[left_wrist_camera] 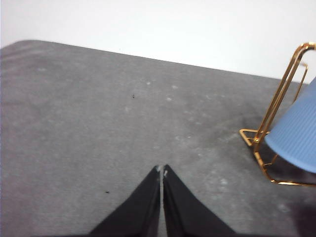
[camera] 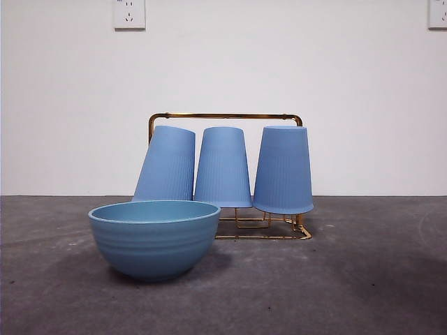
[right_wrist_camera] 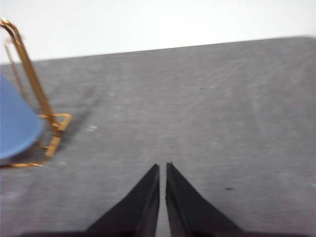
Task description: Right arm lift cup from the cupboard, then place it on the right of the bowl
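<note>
The nearest cup (camera: 283,169) is hung upside down, axis tilted, on the gold wire rack (camera: 225,116), off to the side of the closed, empty right hand (right_wrist_camera: 163,167).

I see a dark grey table (camera: 377,279) with a mottled, slightly worn surface; pale flecks and a few tiny dark specks show on it in both wrist views. Behind it stands a plain white wall (camera: 70,105), meeting the table's far edge in a straight line. High on the wall I can make out a white power socket (camera: 129,14) left of centre, and the edge of a second socket (camera: 438,14) at the top right corner of the front view. Soft shadows lie on the table surface.
</note>
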`<state>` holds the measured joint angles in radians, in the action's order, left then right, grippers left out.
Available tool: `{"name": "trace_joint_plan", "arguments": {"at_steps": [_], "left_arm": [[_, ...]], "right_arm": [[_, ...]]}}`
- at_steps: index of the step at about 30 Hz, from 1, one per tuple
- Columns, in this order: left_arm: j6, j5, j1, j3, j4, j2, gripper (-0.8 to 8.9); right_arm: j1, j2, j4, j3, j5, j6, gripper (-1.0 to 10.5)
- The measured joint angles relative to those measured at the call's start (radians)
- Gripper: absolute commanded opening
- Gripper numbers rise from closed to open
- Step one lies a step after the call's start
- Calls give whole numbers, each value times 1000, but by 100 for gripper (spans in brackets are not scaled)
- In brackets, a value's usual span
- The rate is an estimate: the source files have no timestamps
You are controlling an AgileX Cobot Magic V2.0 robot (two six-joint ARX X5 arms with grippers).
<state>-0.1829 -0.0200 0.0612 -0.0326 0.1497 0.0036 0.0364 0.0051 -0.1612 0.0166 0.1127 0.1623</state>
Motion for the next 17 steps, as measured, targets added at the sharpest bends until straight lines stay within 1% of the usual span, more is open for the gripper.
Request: {"name": "trace_joint_plan", "arguments": {"at_steps": [2, 4, 8, 12, 14, 17], "left_arm": [[-39, 21, 3, 0, 3, 2, 10], [-75, 26, 13, -6, 12, 13, 10], [-146, 27, 33, -71, 30, 62, 10], [-184, 44, 53, -164, 28, 134, 10], [-194, 51, 63, -216, 36, 188, 10], [-198, 64, 74, -319, 84, 284, 10]], "right_arm": [[-1, 0, 2, 0, 58, 42, 11], [-5, 0, 0, 2, 95, 88, 11], [-18, 0, -15, 26, 97, 175, 11], [-30, 2, -13, 95, 98, 271, 11], [-34, 12, -18, 135, 117, 307, 11], [-43, 52, -68, 213, 164, 341, 11]]}}
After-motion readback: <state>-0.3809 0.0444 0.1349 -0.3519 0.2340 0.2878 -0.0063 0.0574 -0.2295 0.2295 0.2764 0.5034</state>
